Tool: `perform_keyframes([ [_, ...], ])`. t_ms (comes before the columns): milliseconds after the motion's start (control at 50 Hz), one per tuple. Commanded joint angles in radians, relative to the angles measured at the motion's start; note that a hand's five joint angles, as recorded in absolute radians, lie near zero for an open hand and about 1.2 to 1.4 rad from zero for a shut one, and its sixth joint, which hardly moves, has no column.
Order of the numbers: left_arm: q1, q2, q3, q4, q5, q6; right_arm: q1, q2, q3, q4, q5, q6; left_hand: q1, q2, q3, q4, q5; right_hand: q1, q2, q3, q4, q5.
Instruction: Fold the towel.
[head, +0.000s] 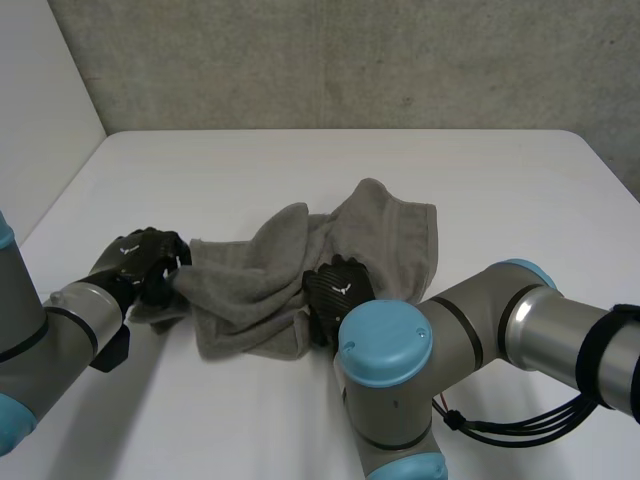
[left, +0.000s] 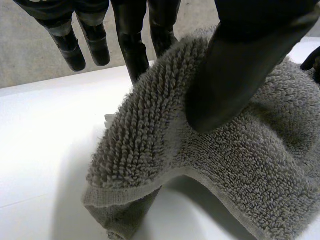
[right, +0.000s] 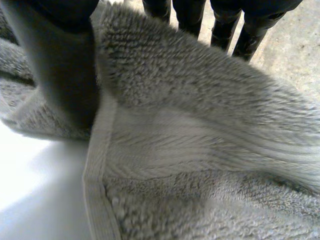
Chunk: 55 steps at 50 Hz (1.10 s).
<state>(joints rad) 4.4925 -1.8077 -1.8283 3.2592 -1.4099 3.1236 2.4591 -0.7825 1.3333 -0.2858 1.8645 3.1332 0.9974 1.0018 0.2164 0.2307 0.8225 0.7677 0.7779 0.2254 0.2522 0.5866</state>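
The crumpled towel (head: 395, 235) lies mid-table (head: 300, 160), its long axis running between the left hand (head: 143, 263), which pinches its left end, and the right hand (head: 335, 288), which pinches its near edge.

arms (head: 475, 320): grey, black joint bands, light-blue caps (head: 385, 343) | left hand (head: 140, 262), right hand (head: 338, 290): black, white mark on back

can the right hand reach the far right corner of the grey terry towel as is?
Probably yes, but not while gripping: the right hand is pinching the near edge of the crumpled grey terry towel. The far corner lies in a raised fold beyond it, uncovered.
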Motion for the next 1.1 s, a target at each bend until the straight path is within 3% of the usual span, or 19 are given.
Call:
perform_keyframes([
  [20, 0.016, 0.004, 0.006, -0.003, 0.0, 0.001, -0.02, -0.004, 0.024, -0.012, 0.002, -0.005, 0.059, 0.054, -0.042, -0.056, 0.059, 0.201, 0.191, -0.051, -0.078, 0.208],
  [140, 0.043, 0.005, 0.007, -0.004, 0.0, 0.001, -0.069, -0.118, 0.142, -0.013, 0.007, -0.015, 0.059, 0.054, -0.042, -0.056, 0.059, 0.189, 0.179, -0.051, -0.078, 0.196],
  [300, 0.037, 0.002, -0.002, -0.004, 0.002, 0.001, -0.115, -0.257, 0.268, -0.019, -0.004, -0.022, 0.062, 0.057, -0.042, -0.056, 0.062, -0.212, -0.222, -0.051, -0.078, -0.206],
  [400, 0.027, 0.001, -0.019, -0.001, -0.001, 0.001, -0.183, -0.314, 0.33, -0.029, -0.041, -0.064, 0.038, 0.034, -0.042, -0.056, 0.039, -0.219, -0.229, -0.051, -0.078, -0.212],
  [500, 0.025, -0.007, -0.019, 0.011, 0.003, 0.001, -0.261, -0.348, 0.386, -0.073, -0.162, -0.099, 0.029, 0.025, -0.042, -0.056, 0.03, -0.049, -0.059, -0.051, -0.078, -0.042],
  [540, 0.027, -0.018, -0.011, 0.014, 0.005, 0.001, -0.324, -0.36, 0.405, -0.108, -0.258, -0.113, 0.029, 0.025, -0.042, -0.056, 0.03, 0.118, 0.108, -0.051, -0.078, 0.125],
  [560, 0.03, -0.031, 0.0, 0.019, 0.005, 0.003, -0.324, -0.36, 0.405, -0.108, -0.258, -0.113, 0.038, 0.034, -0.042, -0.056, 0.038, 0.119, 0.109, -0.051, -0.078, 0.125],
  [600, 0.033, -0.047, 0.014, 0.023, 0.003, 0.007, -0.38, -0.363, 0.4, -0.116, -0.355, -0.12, 0.065, 0.06, -0.042, -0.056, 0.065, 0.504, 0.494, -0.051, -0.078, 0.51],
  [680, 0.028, -0.08, 0.069, 0.014, 0.0, 0.007, -0.423, -0.362, 0.388, -0.116, -0.45, -0.127, 0.246, 0.242, -0.042, -0.056, 0.247, 0.556, 0.546, -0.051, -0.078, 0.563],
  [740, 0.027, -0.111, 0.099, 0.017, 0.0, 0.007, -0.456, -0.362, 0.377, -0.118, -0.528, -0.128, 0.238, 0.234, -0.042, -0.056, 0.238, 0.553, 0.543, -0.051, -0.078, 0.56],
  [840, 0.024, -0.177, 0.176, 0.023, -0.001, 0.004, -0.483, -0.348, 0.31, -0.113, -0.573, -0.128, 0.214, 0.21, -0.042, -0.056, 0.215, 0.542, 0.531, -0.051, -0.078, 0.548],
  [920, 0.023, -0.228, 0.231, 0.023, -0.014, 0.003, -0.512, -0.337, 0.25, -0.064, -0.587, -0.125, 0.062, 0.057, -0.042, -0.056, 0.062, 0.539, 0.528, -0.051, -0.078, 0.545],
  [960, 0.022, -0.263, 0.274, 0.025, -0.046, 0.0, -0.516, -0.334, 0.239, -0.043, -0.597, -0.128, -0.426, -0.43, -0.042, -0.056, -0.426, 0.536, 0.526, -0.051, -0.078, 0.542],
  [980, 0.022, -0.263, 0.274, 0.025, -0.046, 0.0, -0.516, -0.334, 0.239, -0.042, -0.597, -0.128, -0.429, -0.433, -0.042, -0.056, -0.428, 0.536, 0.525, -0.051, -0.078, 0.542],
  [1020, 0.011, -0.283, 0.305, 0.027, -0.076, 0.001, -0.517, -0.331, 0.233, -0.01, -0.617, -0.127, -0.756, -0.76, -0.042, -0.056, -0.756, 0.533, 0.523, -0.051, -0.078, 0.539],
  [1100, 0.013, -0.288, 0.323, 0.036, -0.096, 0.0, -0.516, -0.331, 0.233, -0.007, -0.631, -0.124, -0.784, -0.788, -0.042, -0.056, -0.784, 0.533, 0.523, -0.051, -0.078, 0.539],
])
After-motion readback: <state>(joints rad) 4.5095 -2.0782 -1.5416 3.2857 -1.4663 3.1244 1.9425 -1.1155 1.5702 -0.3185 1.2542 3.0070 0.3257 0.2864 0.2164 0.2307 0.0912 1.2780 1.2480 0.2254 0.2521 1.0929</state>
